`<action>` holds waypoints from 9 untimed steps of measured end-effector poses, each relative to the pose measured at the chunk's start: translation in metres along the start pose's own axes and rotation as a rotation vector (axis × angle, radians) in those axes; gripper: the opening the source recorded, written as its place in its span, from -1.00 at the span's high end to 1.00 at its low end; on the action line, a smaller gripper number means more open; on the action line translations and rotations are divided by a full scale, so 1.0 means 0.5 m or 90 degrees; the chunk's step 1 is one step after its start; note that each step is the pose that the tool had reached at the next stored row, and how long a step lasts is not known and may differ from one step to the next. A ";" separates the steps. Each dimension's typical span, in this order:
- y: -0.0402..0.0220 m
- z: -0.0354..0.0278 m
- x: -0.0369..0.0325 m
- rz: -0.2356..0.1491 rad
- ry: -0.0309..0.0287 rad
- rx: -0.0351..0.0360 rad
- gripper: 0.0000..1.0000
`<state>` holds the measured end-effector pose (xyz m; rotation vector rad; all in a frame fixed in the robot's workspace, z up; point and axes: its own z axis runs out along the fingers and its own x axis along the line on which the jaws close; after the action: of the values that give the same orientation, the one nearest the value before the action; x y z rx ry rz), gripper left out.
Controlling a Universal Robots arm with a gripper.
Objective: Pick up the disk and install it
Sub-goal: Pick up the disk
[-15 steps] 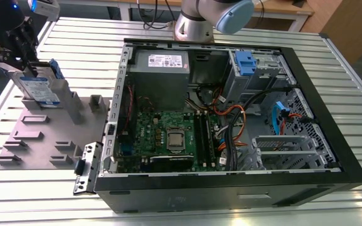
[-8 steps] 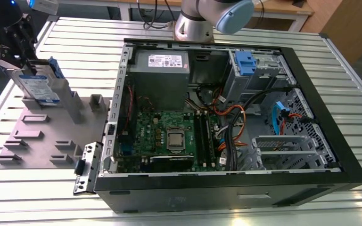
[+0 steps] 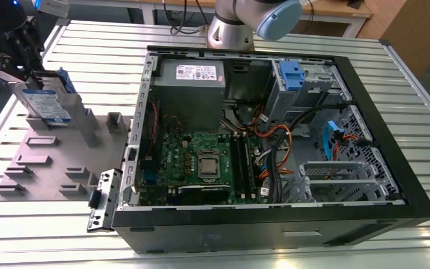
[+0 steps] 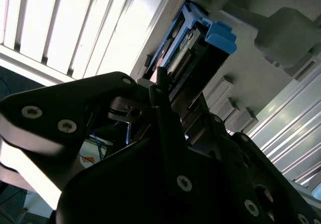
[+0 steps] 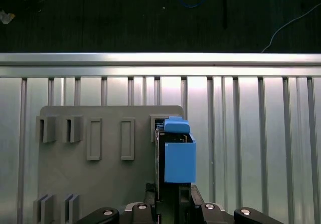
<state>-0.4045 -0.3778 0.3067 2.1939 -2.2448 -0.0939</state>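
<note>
The disk [image 3: 47, 103], a flat silver metal hard drive with a blue-and-white label in a blue plastic carrier, stands on edge over the grey slotted fixture plate [image 3: 51, 168] at the exterior view's left, well apart from the open black computer case [image 3: 394, 185] on the ribbed metal table [image 3: 88, 45]. The black gripper [image 3: 20, 75] is at the disk's upper end. In both wrist views its jaws sit narrow against the two faces of the disk [image 5: 179, 158] [image 4: 200, 38], holding it.

No text can be read. The disk [image 3: 45, 104] carries a blue-and-white label, print unreadable. The grey power-supply box [image 3: 192, 92] carries a white sticker with dark marks, also unreadable.
</note>
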 end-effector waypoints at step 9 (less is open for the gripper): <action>0.000 -0.004 0.000 0.000 0.0005 -0.0002 0.30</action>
<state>-0.4045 -0.3778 0.3086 2.1933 -2.2443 -0.0933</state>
